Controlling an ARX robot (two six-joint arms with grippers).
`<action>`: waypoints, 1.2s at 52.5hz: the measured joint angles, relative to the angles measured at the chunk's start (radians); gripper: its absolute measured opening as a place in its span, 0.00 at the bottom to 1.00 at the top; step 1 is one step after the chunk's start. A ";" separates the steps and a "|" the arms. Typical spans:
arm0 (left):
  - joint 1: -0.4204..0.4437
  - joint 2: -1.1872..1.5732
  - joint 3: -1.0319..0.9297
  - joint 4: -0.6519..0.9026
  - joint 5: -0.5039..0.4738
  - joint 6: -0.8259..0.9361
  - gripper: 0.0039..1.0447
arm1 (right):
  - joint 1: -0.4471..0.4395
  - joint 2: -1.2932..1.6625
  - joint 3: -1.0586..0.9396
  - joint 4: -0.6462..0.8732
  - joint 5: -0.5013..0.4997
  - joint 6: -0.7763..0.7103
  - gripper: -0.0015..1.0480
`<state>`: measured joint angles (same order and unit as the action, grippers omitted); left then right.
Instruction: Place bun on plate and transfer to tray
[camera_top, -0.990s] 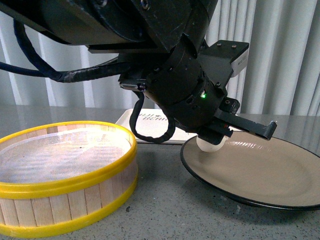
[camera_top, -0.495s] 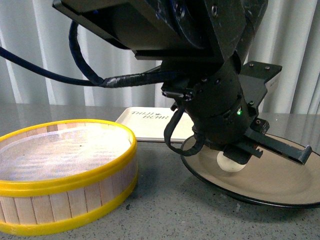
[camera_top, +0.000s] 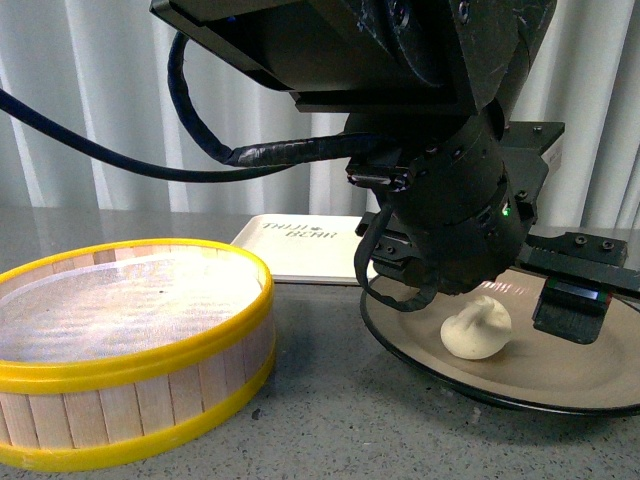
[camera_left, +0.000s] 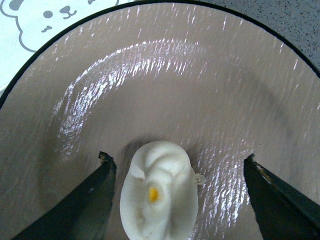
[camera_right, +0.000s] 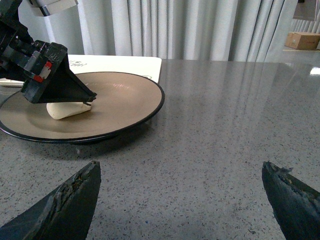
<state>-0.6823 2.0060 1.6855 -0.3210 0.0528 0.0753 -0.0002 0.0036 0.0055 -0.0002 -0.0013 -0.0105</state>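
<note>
1. Pale pleated curtains (camera_top: 90, 120) hung behind a grey speckled tabletop (camera_top: 330, 420). Over it, the left gripper (camera_left: 177, 161) stood with its black jaws spread wide, gripping nothing.
2. Between those jaws, apparently free of both, the small cream-white pleated bun (camera_left: 159, 197) sat on the wide taupe-grey, black-rimmed plate (camera_top: 590, 375), towards the plate's left edge.
3. A moment before, the jaws had been clamped on the bun, carrying it in over the plate's rim. Now it lay released, so the first step looked done and moving the plate remained.
4. The right gripper (camera_right: 180, 167) hovered low, off to the plate's right, jaws apart and empty.
5. Behind the plate lay the flat off-white rectangular tray (camera_top: 290, 250). Left of the plate stood a yellow-rimmed wooden-slat steamer basket (camera_top: 130, 370).
6. The arm hid most of the tray, the front view cut off the plate's right side, and a small yellow speck on the bun could not be identified.
</note>
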 joint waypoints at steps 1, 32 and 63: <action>0.000 0.000 0.000 0.000 0.000 -0.001 0.80 | 0.000 0.000 0.000 0.000 0.000 0.000 0.92; 0.168 -0.157 -0.085 0.095 -0.075 -0.121 0.94 | 0.000 0.000 0.000 0.000 0.000 0.000 0.92; 0.497 -0.451 -0.556 0.593 -0.209 -0.112 0.73 | 0.000 0.000 0.000 0.000 0.000 0.000 0.92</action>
<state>-0.1856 1.5555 1.1294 0.2718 -0.1566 -0.0364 -0.0002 0.0036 0.0055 -0.0002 -0.0010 -0.0105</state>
